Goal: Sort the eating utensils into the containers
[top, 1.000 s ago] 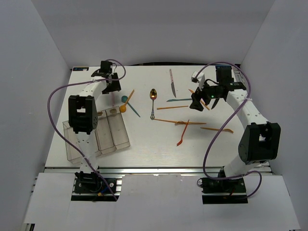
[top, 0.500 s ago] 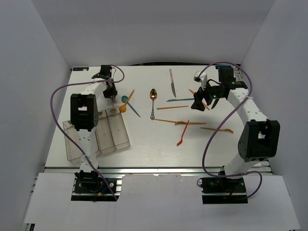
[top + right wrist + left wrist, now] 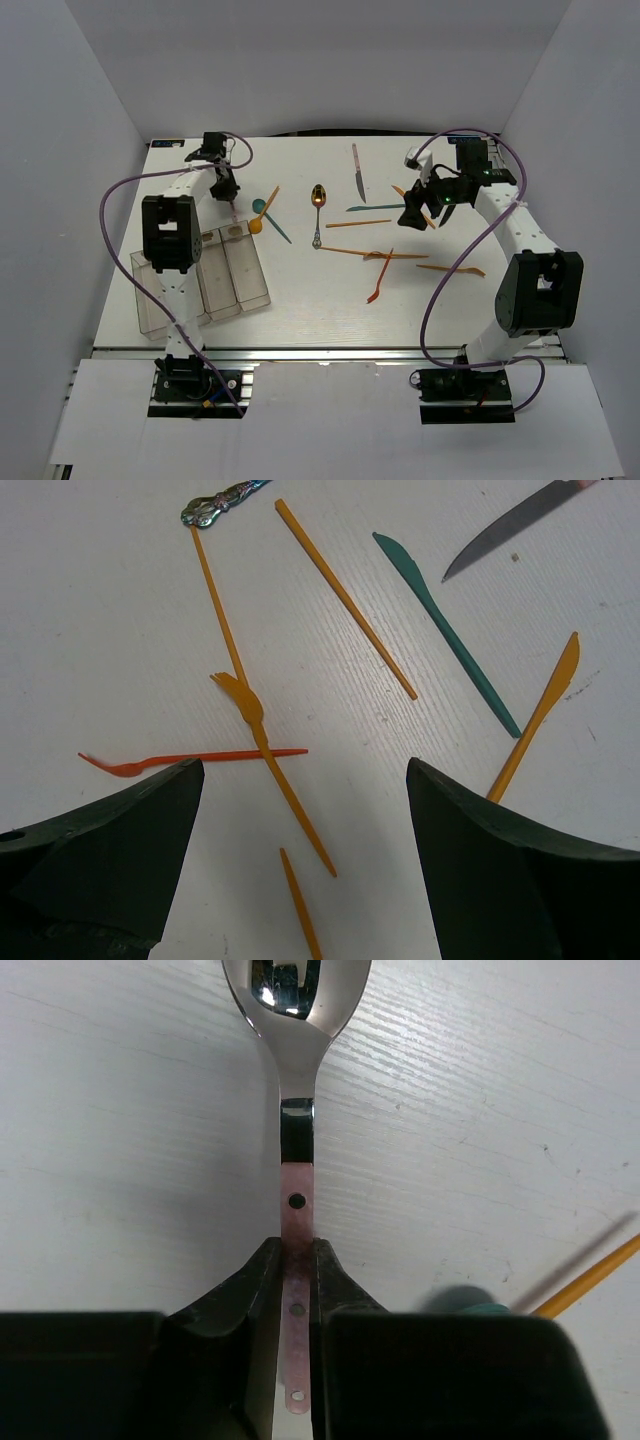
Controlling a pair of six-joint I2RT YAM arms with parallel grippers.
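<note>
Two end effectors are in view. The left end effector (image 3: 297, 1260) clamps the pink handle of a steel spoon (image 3: 297, 1130) lying flat on the desk (image 3: 480, 1110), beyond the clear containers (image 3: 262, 285). The right end effector (image 3: 305, 770) hangs wide open over orange sticks (image 3: 345, 598). Step in hand: grasping. Next, judged: lift, carry back, align lengthwise with a bin.

**Three eyes on one table**

My top camera sits high behind my bases and looks down on the whole table (image 3: 320, 300) from afar. My left wrist camera looks along my left pincer (image 3: 297, 1260), very near the table, onto a pink-handled spoon (image 3: 297, 1190). My right wrist camera looks down past my right pincer (image 3: 305, 800) from higher. Its teal knife (image 3: 445, 635) shows in the top view too.
</note>
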